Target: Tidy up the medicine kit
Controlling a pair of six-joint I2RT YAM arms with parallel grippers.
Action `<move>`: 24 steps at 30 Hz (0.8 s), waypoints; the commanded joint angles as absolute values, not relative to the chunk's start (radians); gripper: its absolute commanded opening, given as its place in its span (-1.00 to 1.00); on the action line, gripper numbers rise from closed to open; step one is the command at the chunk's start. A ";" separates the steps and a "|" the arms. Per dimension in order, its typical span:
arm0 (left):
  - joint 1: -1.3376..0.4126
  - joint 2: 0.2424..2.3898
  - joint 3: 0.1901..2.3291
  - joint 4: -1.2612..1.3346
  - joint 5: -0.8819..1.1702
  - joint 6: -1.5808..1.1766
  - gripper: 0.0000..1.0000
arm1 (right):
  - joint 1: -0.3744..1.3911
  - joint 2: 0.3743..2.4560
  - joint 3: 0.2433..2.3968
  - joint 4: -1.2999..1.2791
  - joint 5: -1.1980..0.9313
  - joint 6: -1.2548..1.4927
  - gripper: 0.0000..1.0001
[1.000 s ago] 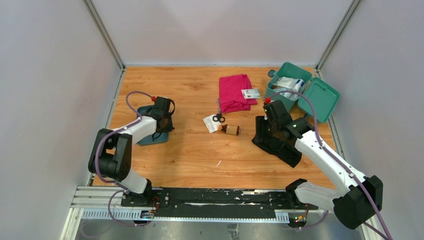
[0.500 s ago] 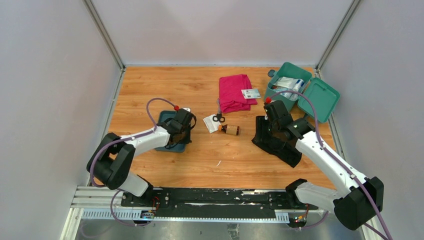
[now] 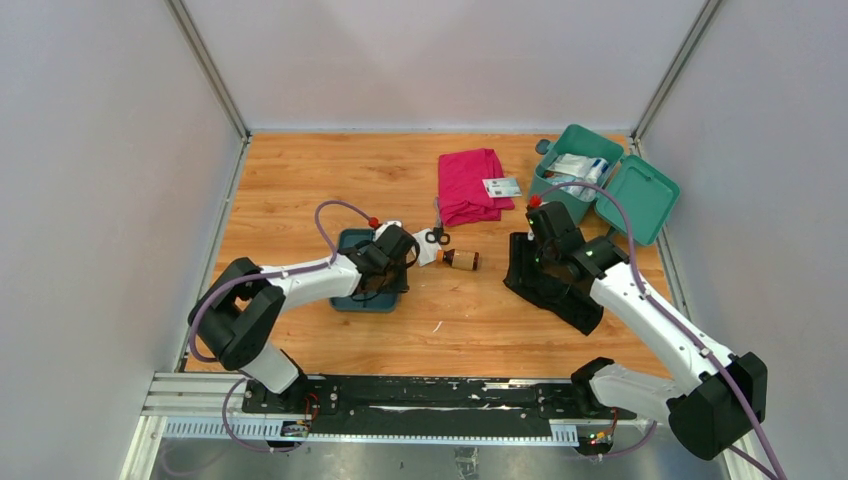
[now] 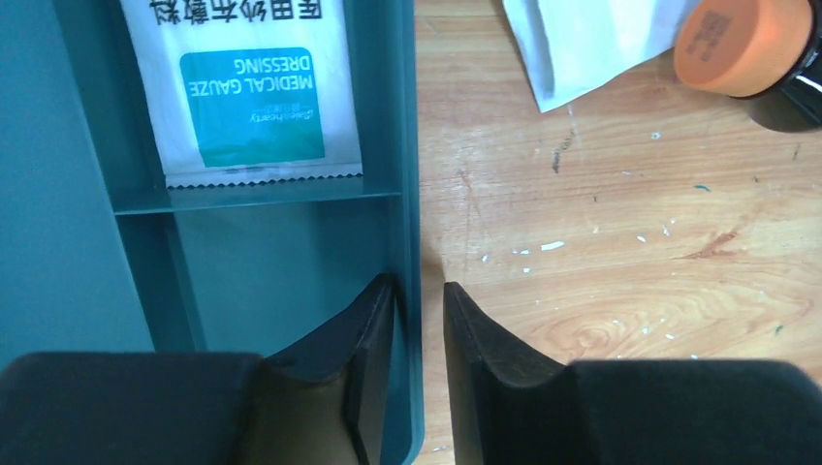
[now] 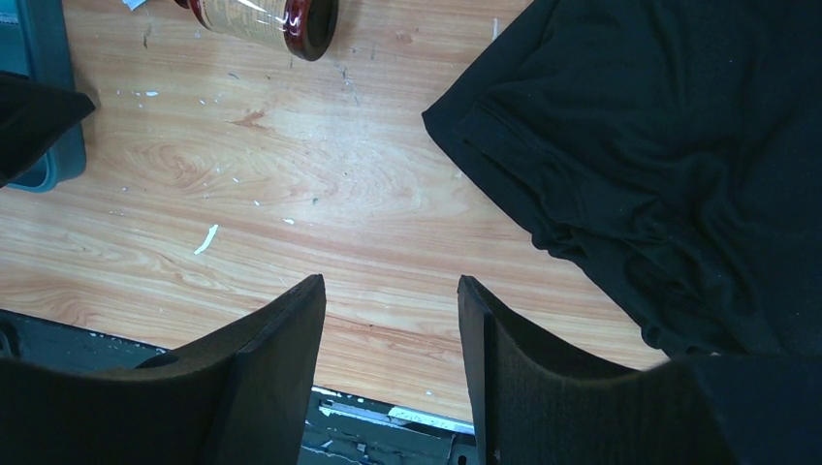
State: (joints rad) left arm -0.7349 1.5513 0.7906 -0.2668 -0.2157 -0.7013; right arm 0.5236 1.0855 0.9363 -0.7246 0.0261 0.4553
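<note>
While the right arm has kept its place over the black cloth (image 3: 560, 288), the left arm has carried the dark-teal tray (image 4: 271, 262) from the left side of the table (image 3: 330, 170) toward the middle. The tray now lies near the white sachet (image 4: 591, 44) and the brown bottle (image 3: 460, 259). The left gripper (image 4: 419, 286) has its fingers a little parted on either side of the tray's thin wall. We see a narrow strip of wood between the outer finger and that wall, so it is not pinching. The right gripper (image 5: 390, 283) is about half open, with only bare wood between its fingers. The medicine kit (image 3: 638, 198) stands at the far right corner, well apart from the tray, with its hinged lid lying open beside it and white packets inside. The tray is smooth, shallow plastic with a low divider, and a flat paper packet (image 4: 242, 87) printed "medical gauze dressing" lies in its far compartment. The bottle is glossy with a round orange cap, and small scissors (image 3: 437, 236) rest just beside it. The pink cloth (image 3: 468, 185) is folded into a neat rectangle, while the black one is soft and wrinkled. The table is light wood grain with small scratches and white specks. Plain grey walls with metal corner posts close it on three sides.
</note>
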 commanded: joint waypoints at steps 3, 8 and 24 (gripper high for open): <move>-0.746 1.572 0.837 -0.278 -0.171 -0.751 -0.17 | 0.538 1.075 0.910 -0.726 0.029 0.469 0.15; -0.746 1.592 0.870 -0.246 -0.119 -0.741 -0.04 | 0.539 1.070 0.901 -0.724 0.022 0.471 0.15; -0.746 1.468 0.896 -0.329 -0.167 -0.702 0.09 | 0.539 1.028 0.885 -0.711 -0.007 0.471 0.16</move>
State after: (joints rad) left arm -0.7368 1.5597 0.8726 -0.2653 -0.1085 -0.7288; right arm 0.5240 1.0451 0.8970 -0.7033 -0.0017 0.4618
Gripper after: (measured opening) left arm 0.527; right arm 0.578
